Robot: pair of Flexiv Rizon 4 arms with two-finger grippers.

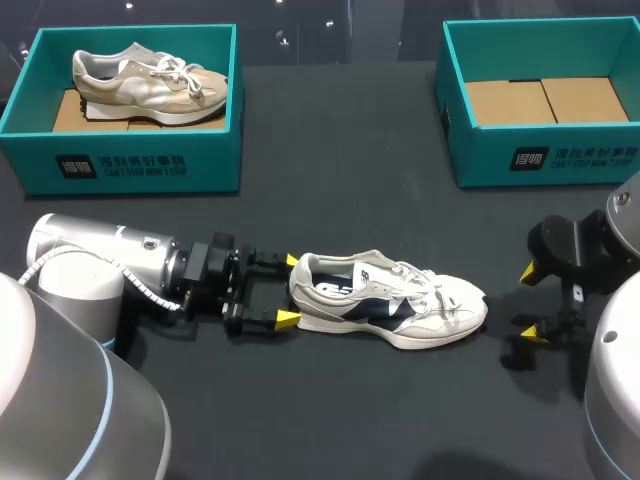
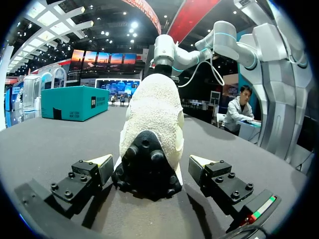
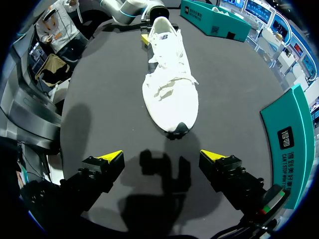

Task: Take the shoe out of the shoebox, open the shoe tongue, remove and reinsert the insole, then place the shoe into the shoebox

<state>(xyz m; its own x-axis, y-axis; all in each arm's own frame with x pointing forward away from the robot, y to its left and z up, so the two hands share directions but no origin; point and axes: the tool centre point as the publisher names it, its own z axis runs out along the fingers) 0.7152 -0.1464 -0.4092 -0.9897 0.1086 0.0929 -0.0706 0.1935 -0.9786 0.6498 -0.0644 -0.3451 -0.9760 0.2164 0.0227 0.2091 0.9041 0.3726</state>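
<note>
A white and navy shoe [image 1: 390, 300] lies on its sole on the black table, toe pointing right. My left gripper [image 1: 289, 290] is open at the heel. In the left wrist view the heel [image 2: 154, 114] sits between the yellow tips of the gripper [image 2: 149, 167], with small gaps on both sides. My right gripper [image 1: 532, 302] is open a short way beyond the toe. In the right wrist view the shoe [image 3: 169, 84] lies ahead of the gripper [image 3: 162, 159], and bare table separates them. A teal shoebox [image 1: 560, 160] at the back right holds only cardboard.
A second teal shoebox [image 1: 130, 165] at the back left holds a beige shoe [image 1: 150, 80]. The back-right box [image 3: 294, 144] stands close beside my right gripper and shows far off in the left wrist view [image 2: 75, 102].
</note>
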